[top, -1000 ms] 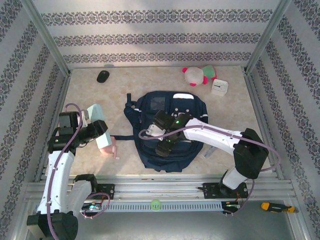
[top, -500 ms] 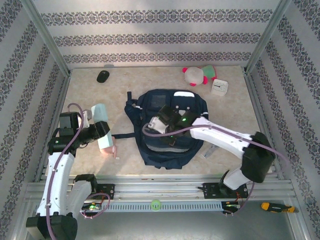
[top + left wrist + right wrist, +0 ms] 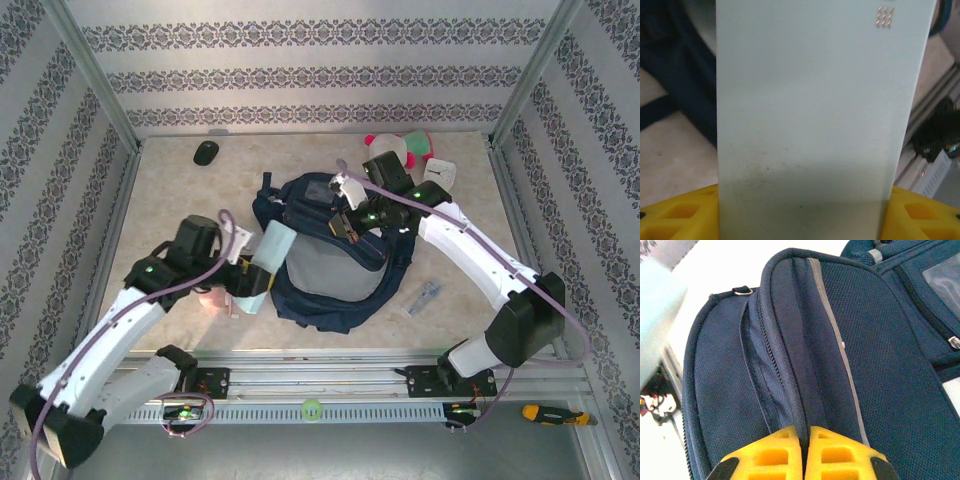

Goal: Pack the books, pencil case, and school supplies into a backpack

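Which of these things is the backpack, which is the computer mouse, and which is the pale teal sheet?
backpack [image 3: 875, 360], right wrist view, on its navy mesh fabric.
computer mouse [image 3: 205, 152], top view, on the middle of its back.
pale teal sheet [image 3: 815, 125], left wrist view, on the middle of its flat face.

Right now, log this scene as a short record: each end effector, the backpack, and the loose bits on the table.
left end effector: shut on pale teal flat item
right end effector: shut on a fold of the backpack, holding it up
backpack mouth: open, grey lining showing
loose on table: pink piece, clear packet
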Available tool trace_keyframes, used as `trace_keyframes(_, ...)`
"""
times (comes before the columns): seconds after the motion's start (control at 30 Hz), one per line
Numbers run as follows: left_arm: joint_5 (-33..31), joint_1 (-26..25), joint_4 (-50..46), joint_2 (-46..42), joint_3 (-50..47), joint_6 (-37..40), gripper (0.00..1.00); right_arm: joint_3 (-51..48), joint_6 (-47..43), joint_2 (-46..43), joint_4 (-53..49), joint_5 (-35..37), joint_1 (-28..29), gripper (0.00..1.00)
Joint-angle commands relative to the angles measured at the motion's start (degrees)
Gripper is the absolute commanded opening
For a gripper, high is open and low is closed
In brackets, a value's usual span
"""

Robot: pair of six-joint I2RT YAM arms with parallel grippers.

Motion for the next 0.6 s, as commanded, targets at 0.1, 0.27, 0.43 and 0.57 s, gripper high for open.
trace_keyframes(0.1,-4.56,-9.78,6.27,11.79,2.0,-3.79,0.27,4.43,7.59,1.11,4.83,-7.51,-2.46,0.0)
trace_keyframes(0.27,-11.11,-13.45,10.04,20.12,3.67,-12.41,0.28,4.67,9.08,0.98,6.68,-9.54,-2.93,0.0)
trace_keyframes(0.43,-17.42,-14.33,15.68,26.11,8.94,-20.04,0.33,3.74,9.19,0.49,7.64,-10.19,-2.93,0.0)
trace_keyframes(0.57,-17.12,-14.33,25.31,28.13,8.57,-26.97,0.65,1.81,9.49,-0.43,9.19,-9.59,-2.93,0.0)
